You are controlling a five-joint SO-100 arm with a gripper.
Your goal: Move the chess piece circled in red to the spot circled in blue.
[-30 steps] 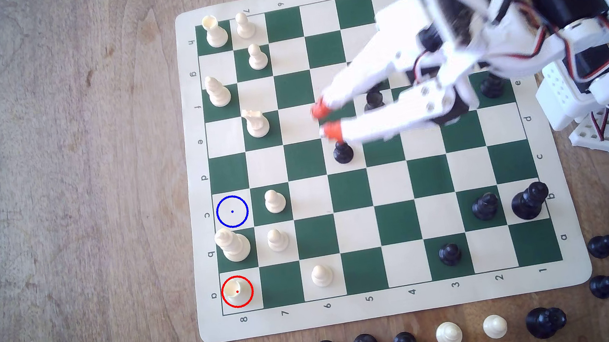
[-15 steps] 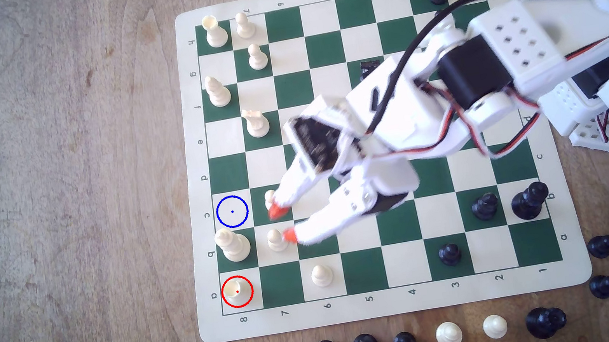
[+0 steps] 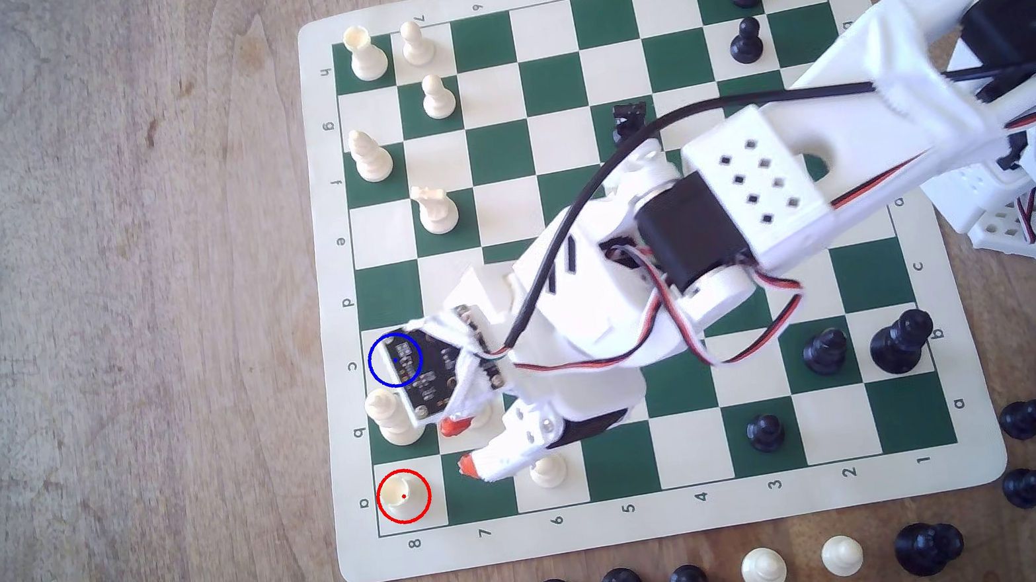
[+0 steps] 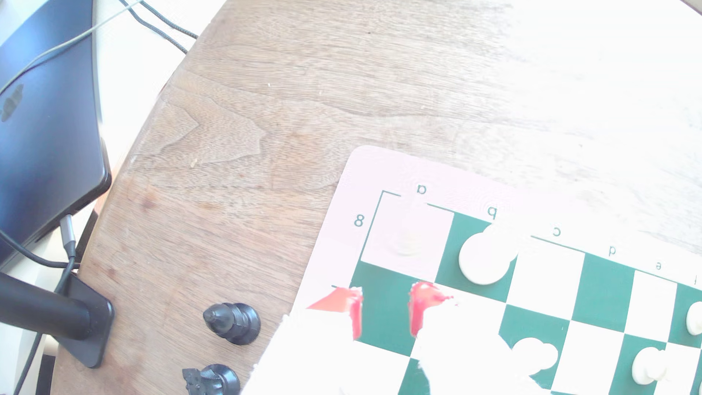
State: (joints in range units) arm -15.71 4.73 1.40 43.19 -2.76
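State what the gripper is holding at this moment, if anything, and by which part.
Nothing. The gripper is open, its orange tips apart, one beside a cream pawn, short of the cream rook in the red ring.

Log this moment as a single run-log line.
phase: approach | gripper: open, empty, beside rook | rook: upright on red-ringed corner square, untouched | blue-ringed spot: vacant, wrist above it

One board (image 3: 596, 329), thirteen black pieces (image 3: 762, 432), fourteen cream pieces (image 3: 763, 569).
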